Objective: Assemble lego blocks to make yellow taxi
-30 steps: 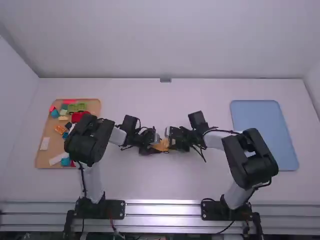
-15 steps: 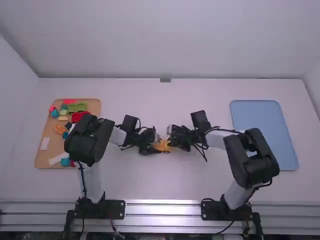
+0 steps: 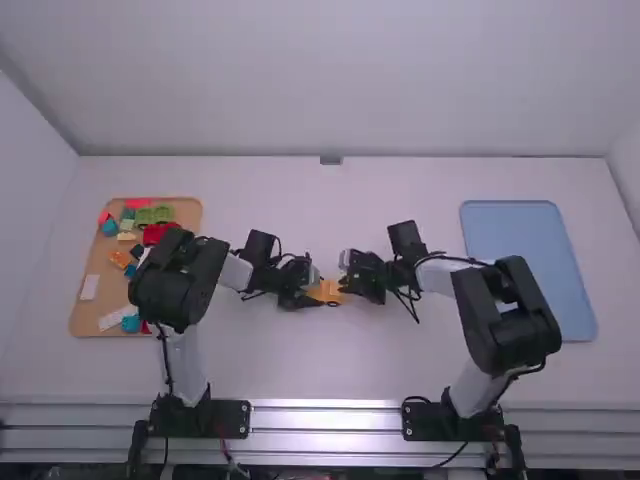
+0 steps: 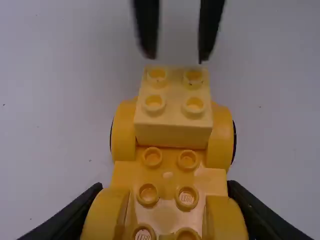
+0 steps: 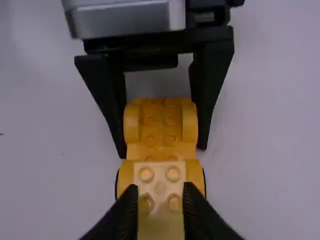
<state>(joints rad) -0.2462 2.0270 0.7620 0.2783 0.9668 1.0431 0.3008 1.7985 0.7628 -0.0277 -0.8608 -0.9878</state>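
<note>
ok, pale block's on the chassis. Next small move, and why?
I'd back the right gripper off: its jaws look nearly shut and free of the pale block, which sits on the chassis, while the left gripper has its jaws against both sides of the chassis.

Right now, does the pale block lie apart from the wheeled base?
No, the pale block sits on top of the wheeled base, at one end.

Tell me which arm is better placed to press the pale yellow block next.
Right, I'd say: the right gripper has nearly shut jaws by the pale yellow block, while the left gripper has its jaws closed on the car base and could steady it.
</note>
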